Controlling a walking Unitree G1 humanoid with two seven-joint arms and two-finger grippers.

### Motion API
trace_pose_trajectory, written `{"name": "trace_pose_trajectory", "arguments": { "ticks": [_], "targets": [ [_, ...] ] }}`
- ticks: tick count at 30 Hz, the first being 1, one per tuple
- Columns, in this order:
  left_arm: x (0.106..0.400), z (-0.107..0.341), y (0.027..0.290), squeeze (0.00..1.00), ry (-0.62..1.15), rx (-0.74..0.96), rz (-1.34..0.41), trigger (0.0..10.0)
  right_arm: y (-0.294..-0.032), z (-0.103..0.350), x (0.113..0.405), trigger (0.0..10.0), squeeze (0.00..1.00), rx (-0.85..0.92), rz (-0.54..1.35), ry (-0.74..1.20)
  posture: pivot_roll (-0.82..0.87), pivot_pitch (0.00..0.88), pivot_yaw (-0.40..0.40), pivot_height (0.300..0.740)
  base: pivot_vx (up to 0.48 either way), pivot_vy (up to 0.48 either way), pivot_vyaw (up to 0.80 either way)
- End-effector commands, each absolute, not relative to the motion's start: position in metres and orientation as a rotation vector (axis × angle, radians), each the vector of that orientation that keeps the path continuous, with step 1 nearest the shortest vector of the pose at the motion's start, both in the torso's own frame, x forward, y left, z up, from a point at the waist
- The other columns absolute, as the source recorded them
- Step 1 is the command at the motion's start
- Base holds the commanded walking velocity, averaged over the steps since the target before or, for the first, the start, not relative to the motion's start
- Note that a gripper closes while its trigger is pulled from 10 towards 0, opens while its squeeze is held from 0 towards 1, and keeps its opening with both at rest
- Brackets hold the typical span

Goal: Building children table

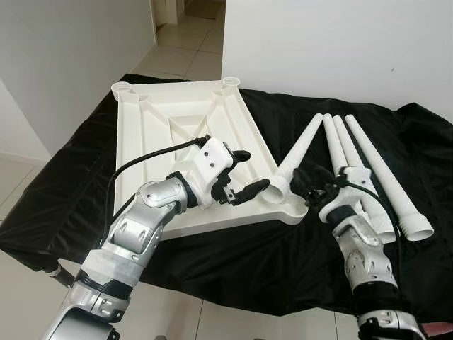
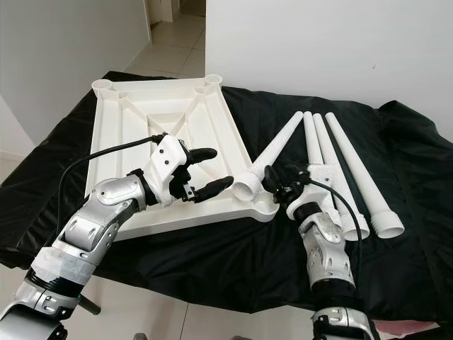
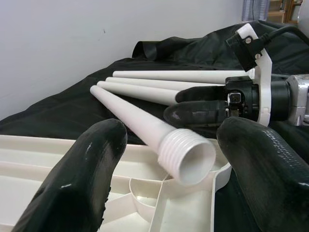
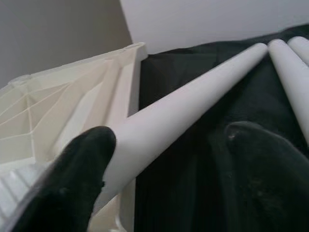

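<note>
Early in the build. Tabletop [image 1: 177, 134] lying upside down on the black-draped bench [image 1: 71, 191], ribs and corner sockets facing up. No leg screwed in yet, as far as can be seen: two far sockets empty, near-left corner hidden behind the left arm. One leg [image 1: 297, 156] tipped with its threaded end resting at the tabletop's near-right corner socket [image 1: 287, 211], taper running up and away from the tabletop. Not seated, just leaning there. Three more legs [image 1: 368, 163] lying side by side on the cloth, off the tabletop's right edge, fanning out toward their wide ends. So all four legs left to fit, by the look of it.

Left pincer [image 1: 242, 173] reaching across the tabletop's near edge toward that threaded end, forearm angled in low over the tabletop, fingers spread, nothing between them. From the left wrist view, threaded mouth sitting right in the gap between the two black fingers [image 3: 82, 179], not touched.

Right pincer [image 1: 308, 185] coming in from beside the tabletop's right edge, wrist bent inward, fingers to the right of the leaning leg near its thick end. Right wrist view: one finger [image 4: 72, 169] close to the leg, the other standing off over the cloth. Spread, then, neither bracing the leg nor pinching it.

Likely step in hand: lining the threads up with the corner socket before turning.
</note>
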State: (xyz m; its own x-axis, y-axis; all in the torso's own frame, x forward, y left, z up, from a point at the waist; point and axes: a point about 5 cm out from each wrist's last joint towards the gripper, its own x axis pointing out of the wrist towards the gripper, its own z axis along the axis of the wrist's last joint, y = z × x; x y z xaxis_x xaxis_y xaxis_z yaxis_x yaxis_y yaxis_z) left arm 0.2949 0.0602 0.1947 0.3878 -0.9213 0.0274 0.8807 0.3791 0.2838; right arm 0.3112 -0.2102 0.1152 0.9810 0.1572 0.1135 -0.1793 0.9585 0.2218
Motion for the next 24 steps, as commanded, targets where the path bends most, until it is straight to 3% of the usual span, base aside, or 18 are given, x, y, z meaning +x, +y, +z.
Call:
{"name": "trace_pose_trajectory", "arguments": {
  "ticks": [1,13,18,19,20,21,22,23,24],
  "targets": [
    [0.295,0.195,0.059,0.0,-0.194,0.247,-1.18,10.0,-0.212,0.112,0.309,10.0,1.0,0.273,0.126,-0.088,-0.05,0.0,-0.035,0.74,0.0,0.0,0.0],
    [0.299,0.187,0.061,0.0,-0.173,0.25,-1.14,10.0,-0.202,0.115,0.305,10.0,1.0,0.327,0.029,-0.139,-0.05,0.0,-0.03,0.74,0.0,0.0,0.0],
    [0.305,0.186,0.066,0.0,-0.177,0.247,-1.068,10.0,-0.209,0.124,0.302,10.0,1.0,0.268,-0.044,-0.183,-0.06,0.0,-0.023,0.74,0.0,0.0,0.0],
    [0.306,0.186,0.066,0.0,-0.178,0.246,-1.055,10.0,-0.211,0.127,0.302,10.0,0.79,0.26,-0.059,-0.195,-0.06,0.0,-0.023,0.74,0.0,0.0,0.0],
    [0.306,0.186,0.066,0.0,-0.178,0.246,-1.055,10.0,-0.211,0.127,0.302,10.0,0.79,0.26,-0.059,-0.195,-0.06,0.0,-0.023,0.74,0.0,0.0,0.0],
    [0.309,0.187,0.068,0.0,-0.179,0.24,-1.024,10.0,-0.214,0.133,0.301,10.0,0.23,0.249,-0.077,-0.223,-0.06,0.0,-0.018,0.74,0.0,0.0,0.0],
    [0.311,0.187,0.069,0.0,-0.18,0.236,-1.004,10.0,-0.216,0.137,0.301,10.0,0.23,0.243,-0.088,-0.24,-0.06,0.0,-0.018,0.74,0.0,0.0,0.0],
    [0.315,0.188,0.071,0.0,-0.181,0.228,-0.969,10.0,-0.218,0.142,0.3,10.0,0.0,0.232,-0.096,-0.257,-0.07,0.0,-0.013,0.74,0.0,0.0,0.0],
    [0.317,0.189,0.073,0.0,-0.182,0.222,-0.946,10.0,-0.219,0.145,0.3,10.0,0.0,0.224,-0.101,-0.267,-0.07,0.0,-0.013,0.74,0.0,0.0,0.0]
  ]
}}
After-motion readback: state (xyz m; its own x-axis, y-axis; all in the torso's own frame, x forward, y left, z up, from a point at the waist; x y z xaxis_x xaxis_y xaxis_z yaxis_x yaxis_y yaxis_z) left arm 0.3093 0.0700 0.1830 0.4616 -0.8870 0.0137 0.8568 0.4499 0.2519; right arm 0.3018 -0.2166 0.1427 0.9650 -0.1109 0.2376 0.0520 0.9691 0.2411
